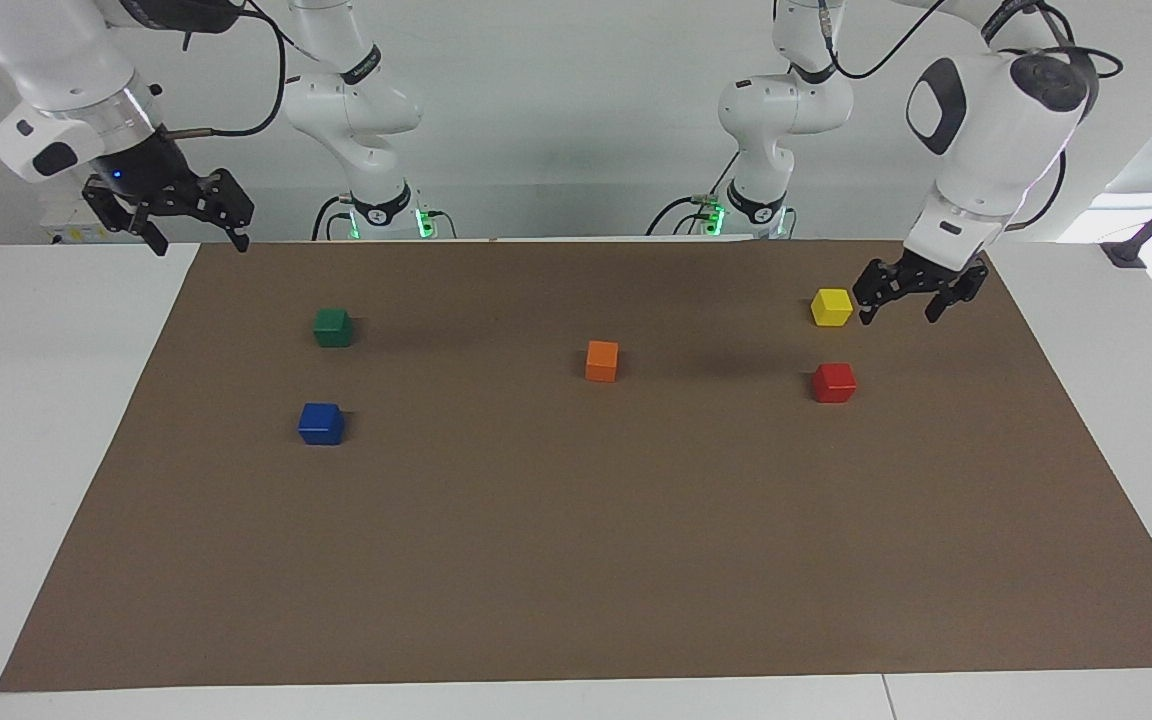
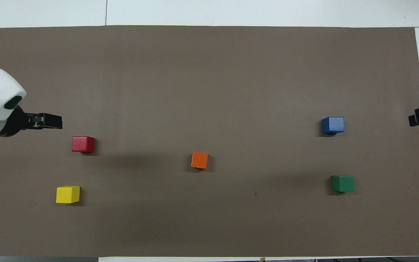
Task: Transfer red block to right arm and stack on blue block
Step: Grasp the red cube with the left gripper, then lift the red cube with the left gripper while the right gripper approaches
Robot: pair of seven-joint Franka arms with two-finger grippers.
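Near left tool — red block, untouched

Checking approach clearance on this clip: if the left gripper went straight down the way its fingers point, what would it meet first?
Most likely bare brown mat. The left gripper, fingers open and pointing down, hangs beside the red block and away from the yellow block; depth is uncertain, so the red block could be grazed.

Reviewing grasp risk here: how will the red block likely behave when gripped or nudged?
The red block looks like a rigid cube, so it probably won't deform. Flat on the mat, it should slide rather than roll. Its faces seem glossy, so it may slip.
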